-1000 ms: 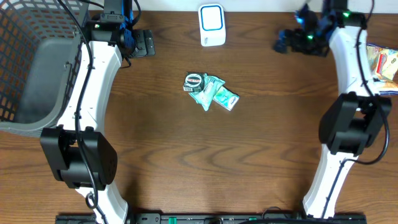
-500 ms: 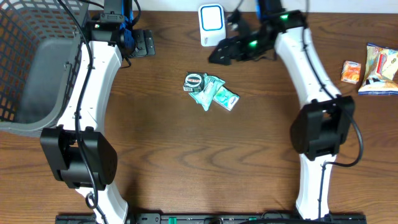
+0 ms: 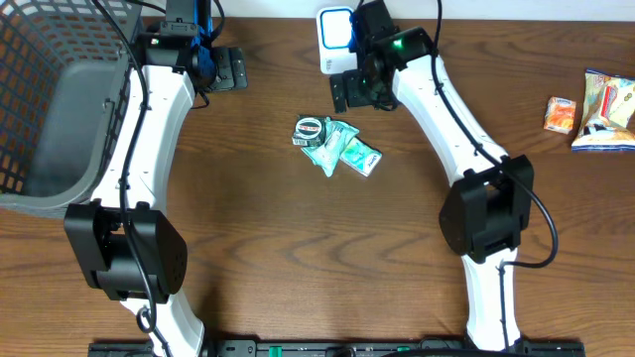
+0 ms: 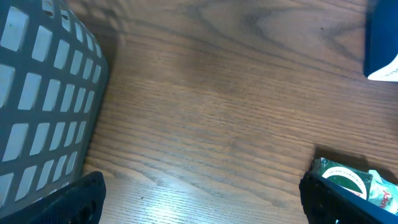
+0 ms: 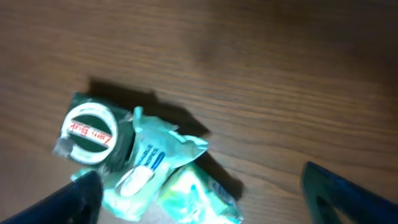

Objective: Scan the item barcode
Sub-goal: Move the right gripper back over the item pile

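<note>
The grey mesh basket [image 3: 55, 109] sits at the left edge of the wooden table [image 3: 298, 258], where it was a second ago. The left arm has not shifted either. Its left gripper [image 4: 199, 202] hangs at the far side just right of the basket, with its fingers [image 4: 78, 199] spread wide and nothing between them.

At the far edge, near the middle, stands the white scanner [image 3: 337, 40] with its blue-outlined face, in the same place as before. Just nearer than it lies the little heap of green packets [image 3: 335, 146], also undisturbed, loose on the wood with nothing gripping it.

The big change is the right arm. A second ago it reached to the far right corner. Now it has swung across to the middle, and the right gripper [image 5: 199, 177] hovers just near of the scanner and just beyond the packets. Its jaws stand wide apart and are empty, above the heap and not touching it.

Its wrist camera shows a round white lid [image 5: 92, 134] with red lettering on the left packet and blue print on the one beside it, both too blurred to read.

Far to the right lie an orange pack [image 3: 561, 114] and a snack bag [image 3: 607, 99], uncovered now that the arm has left. Their print is too small to make out.
</note>
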